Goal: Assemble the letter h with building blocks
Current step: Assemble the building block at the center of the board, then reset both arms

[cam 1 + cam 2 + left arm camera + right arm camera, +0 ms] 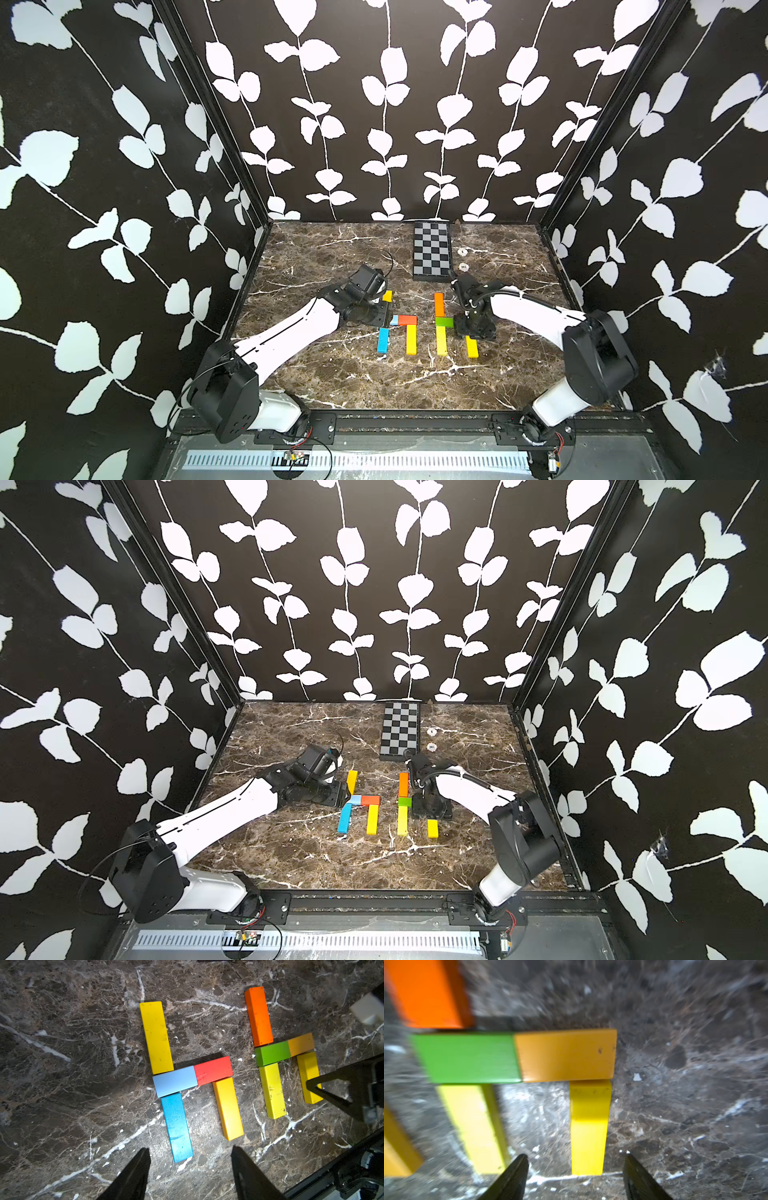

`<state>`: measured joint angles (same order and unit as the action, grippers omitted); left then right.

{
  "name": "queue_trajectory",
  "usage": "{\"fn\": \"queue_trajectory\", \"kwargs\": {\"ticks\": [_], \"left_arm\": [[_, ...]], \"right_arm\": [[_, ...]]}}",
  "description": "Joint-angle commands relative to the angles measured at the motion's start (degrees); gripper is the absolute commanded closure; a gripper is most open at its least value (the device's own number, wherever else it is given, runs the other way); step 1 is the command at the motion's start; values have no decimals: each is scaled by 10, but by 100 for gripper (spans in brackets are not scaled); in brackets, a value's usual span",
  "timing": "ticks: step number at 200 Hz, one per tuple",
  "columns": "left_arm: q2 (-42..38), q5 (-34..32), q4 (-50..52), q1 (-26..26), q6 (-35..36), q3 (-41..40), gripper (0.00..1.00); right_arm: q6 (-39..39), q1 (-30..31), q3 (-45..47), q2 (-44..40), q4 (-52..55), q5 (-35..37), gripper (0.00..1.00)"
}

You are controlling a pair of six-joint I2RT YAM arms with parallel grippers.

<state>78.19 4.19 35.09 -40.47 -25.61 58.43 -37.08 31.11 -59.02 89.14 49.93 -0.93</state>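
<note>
- The left gripper [190, 1151] was seen left of centre in both top views, its fingers spread and empty, just beside the left figure.
- The left "h" was laid at mid-frame. A yellow stem block [387, 296], light blue block [394, 320] and blue block [383, 340] formed the stem, joined by a red-orange block [407, 320] and a yellow leg block [411, 339].
- The right "h" was laid just to its right, made of an orange block [439, 304], green block [444, 321], lime-yellow block [441, 340], amber block [301, 1044] and outer yellow block [471, 347].
- The right gripper [576, 1157] was found right of centre, spread and empty, directly over the outer yellow block.
- That block's long axis ran up and down the frame, its long sides facing the fingers, and the right arm was the nearer. A straight lift was judged safest, lest the leg be nudged.
- Ten blocks were counted: six long (four yellow, one orange, one blue) and four short (one each of light blue, red-orange, green and amber).
</note>
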Motion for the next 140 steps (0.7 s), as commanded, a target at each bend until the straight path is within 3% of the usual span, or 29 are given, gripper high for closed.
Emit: {"fn": "queue_trajectory", "kwargs": {"ticks": [1, 31, 51, 70, 88, 98, 111, 129, 140], "left_arm": [[-35, -26, 31, 0, 24, 39, 34], [-71, -88, 37, 0, 81, 96, 30], [-128, -190, -13, 0, 124, 98, 23], [-179, -369, -129, 0, 184, 40, 14], [-184, -448, -246, 19, 299, -32, 7], [-160, -507, -328, 31, 347, -69, 1], [-104, -522, -337, 78, 354, -77, 1], [-16, -536, -330, 162, 308, -71, 1], [18, -533, -379, 204, 298, -98, 1]], "right_arm": [[1, -2, -34, -70, 35, 20, 21], [13, -3, -71, -199, 34, 104, 11], [20, -3, -50, -299, -7, 179, 4], [3, -3, 50, -409, -103, 271, 1], [25, -3, 187, -528, -215, 353, 1], [76, -5, 252, -580, -279, 381, 1], [110, -22, 280, -568, -289, 431, 1], [121, -76, 264, -458, -244, 476, 1], [120, -107, 265, -399, -250, 524, 1]]}}
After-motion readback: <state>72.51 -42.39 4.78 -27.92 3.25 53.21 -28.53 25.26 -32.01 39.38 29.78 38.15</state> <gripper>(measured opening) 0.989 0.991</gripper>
